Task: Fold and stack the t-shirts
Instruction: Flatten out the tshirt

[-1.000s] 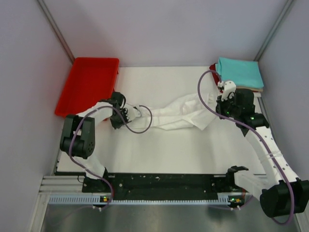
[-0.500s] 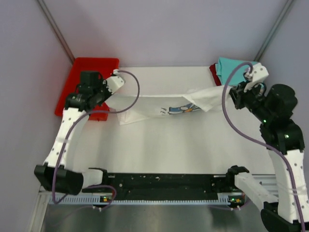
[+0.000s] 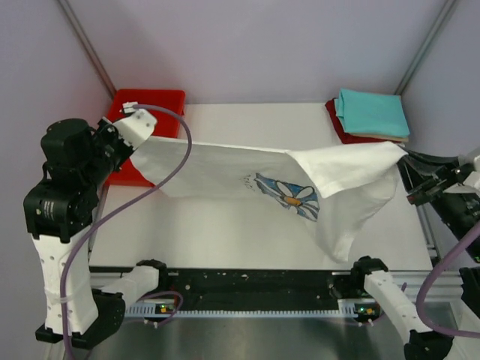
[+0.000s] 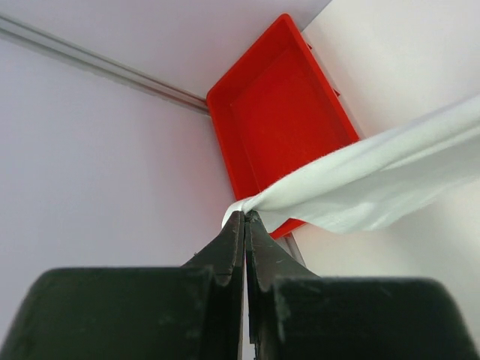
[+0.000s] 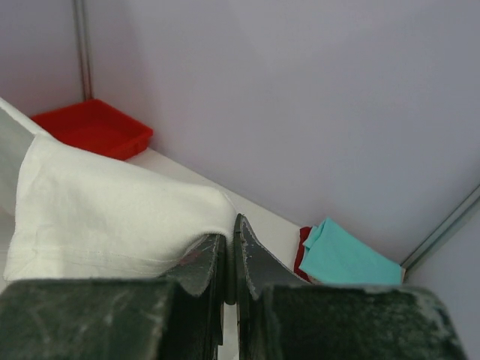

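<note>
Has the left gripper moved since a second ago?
Yes. The left gripper, shut on the white t-shirt, went left: it was over the table right of the red tray, and now overlaps its left side.

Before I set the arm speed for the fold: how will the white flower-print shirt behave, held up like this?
Likely floppy: the white shirt sags between the left gripper and right gripper, one flap hanging low. Probably light, since fingertip pinches hold it. It may swing or bunch when lowered.
</note>
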Robot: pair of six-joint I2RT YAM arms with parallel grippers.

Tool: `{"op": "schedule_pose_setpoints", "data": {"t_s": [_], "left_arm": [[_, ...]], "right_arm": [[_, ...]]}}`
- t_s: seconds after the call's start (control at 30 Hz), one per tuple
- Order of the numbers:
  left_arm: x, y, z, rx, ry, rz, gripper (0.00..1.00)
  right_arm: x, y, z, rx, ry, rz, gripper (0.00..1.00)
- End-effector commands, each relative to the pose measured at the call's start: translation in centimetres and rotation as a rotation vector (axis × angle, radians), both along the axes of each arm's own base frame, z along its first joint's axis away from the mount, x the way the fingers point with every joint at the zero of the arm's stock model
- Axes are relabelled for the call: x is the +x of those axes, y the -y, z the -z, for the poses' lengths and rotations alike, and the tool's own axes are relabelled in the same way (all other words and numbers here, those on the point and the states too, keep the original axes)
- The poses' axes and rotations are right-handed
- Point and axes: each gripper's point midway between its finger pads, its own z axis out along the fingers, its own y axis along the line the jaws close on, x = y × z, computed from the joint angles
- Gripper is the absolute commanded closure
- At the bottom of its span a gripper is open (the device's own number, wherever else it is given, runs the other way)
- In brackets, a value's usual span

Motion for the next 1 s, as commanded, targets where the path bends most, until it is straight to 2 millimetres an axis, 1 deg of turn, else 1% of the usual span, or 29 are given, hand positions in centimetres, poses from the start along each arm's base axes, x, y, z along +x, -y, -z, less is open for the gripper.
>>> {"op": "schedule_pose_setpoints", "data": {"t_s": [0.0,0.1,0.13,0.17,0.2,0.27,0.3,0.33,0.37,0.43,0.47,0.5,0.57,0.6,0.67,0.73,0.77,0.8,0.83,0.87,0.9,0.93,0.97], "left_arm": [[2.7,-1.6,1.5,0.061,-0.063,-0.091,1.00],[6.5,-1.5,1.7,0.088,-0.044,-0.103,1.00],[8.2,-1.6,1.7,0.095,-0.030,-0.119,1.00],[9.8,-1.8,1.3,0.106,-0.009,-0.139,1.00],[11.5,-2.0,1.1,0.113,0.008,-0.161,1.00],[14.8,-2.5,0.2,0.116,0.067,-0.216,1.00],[16.5,-2.7,0.2,0.118,0.091,-0.244,1.00],[17.9,-3.0,-0.5,0.111,0.142,-0.271,1.00],[19.2,-3.1,-1.0,0.107,0.173,-0.286,1.00],[21.2,-3.2,-2.4,0.089,0.222,-0.311,1.00],[22.3,-3.1,-2.4,0.090,0.219,-0.316,1.00],[22.5,-3.3,-3.8,0.076,0.252,-0.327,1.00],[22.8,-3.4,-5.9,0.061,0.307,-0.341,1.00],[22.6,-3.5,-7.1,0.053,0.340,-0.341,1.00],[22.4,-3.4,-8.3,0.048,0.380,-0.333,1.00],[21.9,-3.1,-9.1,0.036,0.402,-0.313,1.00],[21.8,-2.7,-8.8,0.031,0.395,-0.288,1.00],[21.5,-2.3,-8.6,0.027,0.394,-0.260,1.00],[21.6,-1.5,-7.7,0.028,0.381,-0.219,1.00],[21.5,-1.0,-6.6,0.036,0.364,-0.197,1.00],[21.2,-0.8,-5.7,0.042,0.347,-0.184,1.00],[21.3,-0.3,-3.2,0.060,0.291,-0.164,1.00],[20.9,0.0,-1.6,0.067,0.257,-0.145,1.00]], "right_arm": [[5.5,0.6,1.3,0.019,-0.125,0.082,1.00],[11.0,0.6,2.0,0.022,-0.190,0.120,1.00],[13.7,0.8,2.4,0.021,-0.212,0.151,1.00],[15.9,1.0,2.8,0.019,-0.228,0.182,1.00],[17.8,1.5,2.6,0.023,-0.219,0.224,1.00],[22.2,2.1,2.8,0.008,-0.222,0.287,1.00],[24.0,2.5,2.7,0.005,-0.216,0.317,1.00],[25.9,2.7,2.7,-0.001,-0.217,0.340,1.00],[27.3,2.9,2.4,-0.001,-0.213,0.358,1.00],[29.8,3.7,0.9,0.027,-0.194,0.375,1.00],[30.4,4.3,-0.3,0.059,-0.176,0.382,1.00],[30.7,5.3,-1.7,0.114,-0.155,0.400,1.00],[30.0,7.4,-5.2,0.198,-0.086,0.430,1.00],[29.5,8.0,-6.4,0.219,-0.058,0.436,1.00],[28.4,8.7,-8.0,0.224,-0.018,0.439,1.00],[27.5,8.9,-8.2,0.201,-0.006,0.452,1.00],[27.1,9.0,-7.6,0.193,-0.019,0.458,1.00],[27.0,9.0,-6.3,0.181,-0.049,0.463,1.00],[26.6,9.0,-5.2,0.167,-0.071,0.468,1.00],[26.7,9.2,-2.9,0.146,-0.119,0.479,1.00],[26.2,9.3,-1.2,0.128,-0.153,0.487,1.00],[25.2,9.2,0.6,0.094,-0.184,0.485,1.00],[24.9,8.8,3.3,0.048,-0.234,0.467,1.00]]}}
